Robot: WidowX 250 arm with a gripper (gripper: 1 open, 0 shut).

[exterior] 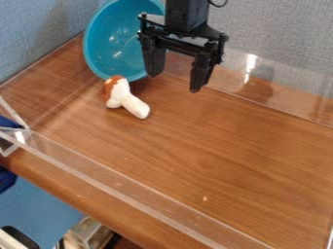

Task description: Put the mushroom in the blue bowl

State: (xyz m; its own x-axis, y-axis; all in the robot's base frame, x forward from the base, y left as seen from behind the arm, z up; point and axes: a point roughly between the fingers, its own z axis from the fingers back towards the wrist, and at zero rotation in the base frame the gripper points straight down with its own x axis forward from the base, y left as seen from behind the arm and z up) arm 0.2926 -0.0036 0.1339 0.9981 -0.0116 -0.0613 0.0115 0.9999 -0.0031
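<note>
On wooden table (221,146), mushroom (125,95) left of open end effector (177,70).

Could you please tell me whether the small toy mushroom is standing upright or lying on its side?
On its side. The small toy mushroom with white stem and orange-brown cap lies flat on the wooden table, stem pointing right.

A wooden table (208,146) with a warm reddish-brown grain filled most of the view. A low clear plastic wall (97,190) ran around its edges, catching pale glints of light along the near side and at the far right corner. Behind the table stood a blue-grey fabric panel (39,29). Below the near edge, a dim strip of floor (53,229) showed with some blurred items, too unclear to name.
</note>
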